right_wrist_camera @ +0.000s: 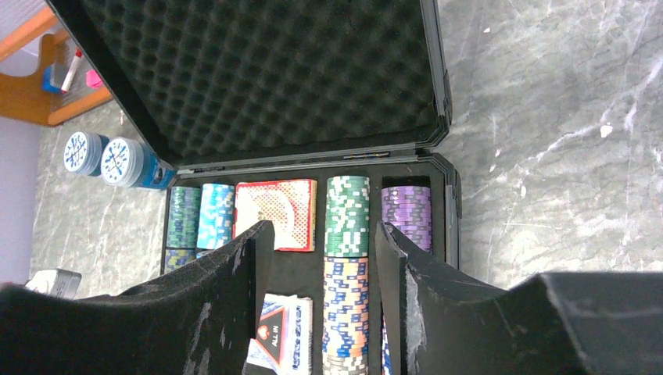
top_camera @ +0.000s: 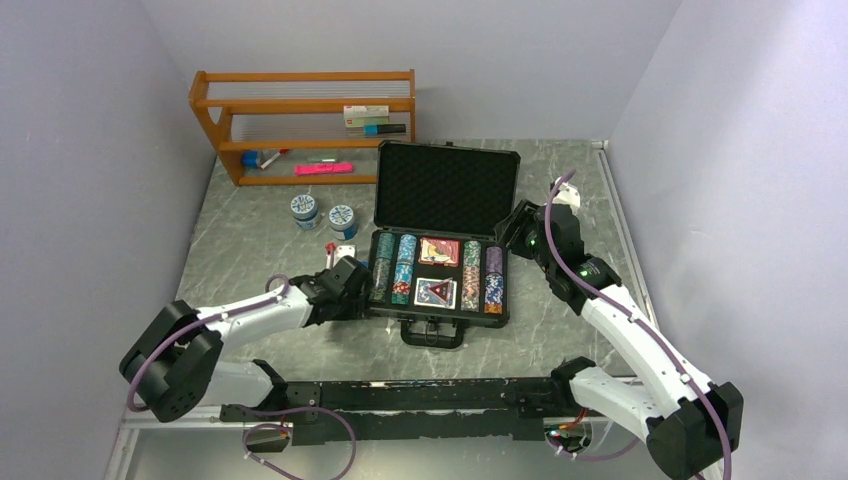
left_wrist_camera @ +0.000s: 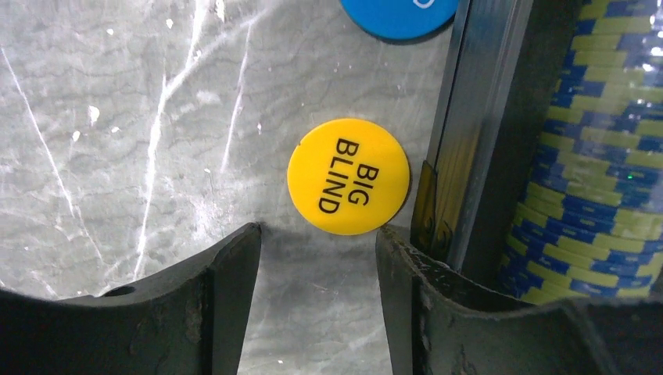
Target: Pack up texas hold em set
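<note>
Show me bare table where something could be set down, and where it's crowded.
Bare: the tabletop left of the tubs, before the shelf, and right of the case. Crowded: along the case's left wall, with tubs, yellow button and the left jaws.

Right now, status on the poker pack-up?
Left tool open, empty, by BIG BLIND button on table. Right tool open at case. Case open, chips loaded. Case wall close beside button.

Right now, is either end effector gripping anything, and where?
Nothing is held: left end effector open near the round yellow button; right end effector open by the black hard briefcase.
</note>
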